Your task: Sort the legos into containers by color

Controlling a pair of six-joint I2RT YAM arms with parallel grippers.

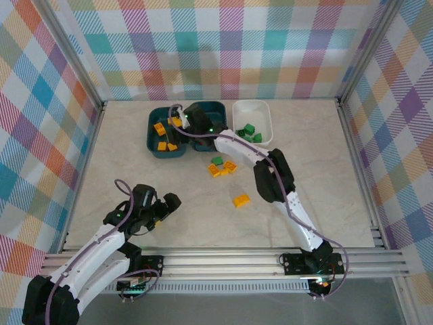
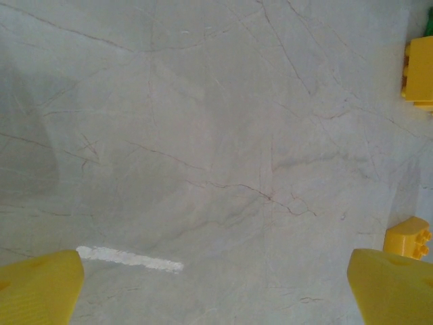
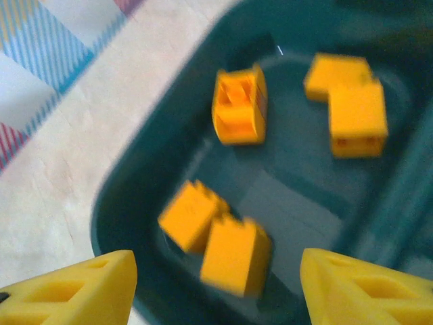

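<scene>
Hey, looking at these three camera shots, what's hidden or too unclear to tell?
1. Top view: the contents of the middle teal bin, covered by the right arm.
2. Right wrist view: the orange bricks are motion-blurred, studs unreadable.
3. Left wrist view: a yellow brick is cut off by the right edge, full shape unclear.

The table (image 1: 135, 162) I'm working over is pale with fine marble-like veins. In the overhead view, three bins stand in a row at upper centre along the far edge: a left teal bin (image 1: 168, 155), a middle teal bin (image 1: 215, 105) and a white bin (image 1: 252, 114). Just below them at centre frame a green brick (image 1: 217, 161) sits against three orange bricks (image 1: 230, 166). A lone orange brick (image 1: 241, 200) lies lower, apart from that cluster. On my left wrist feed, a short white streak (image 2: 128, 258) marks the surface at lower left.
</scene>
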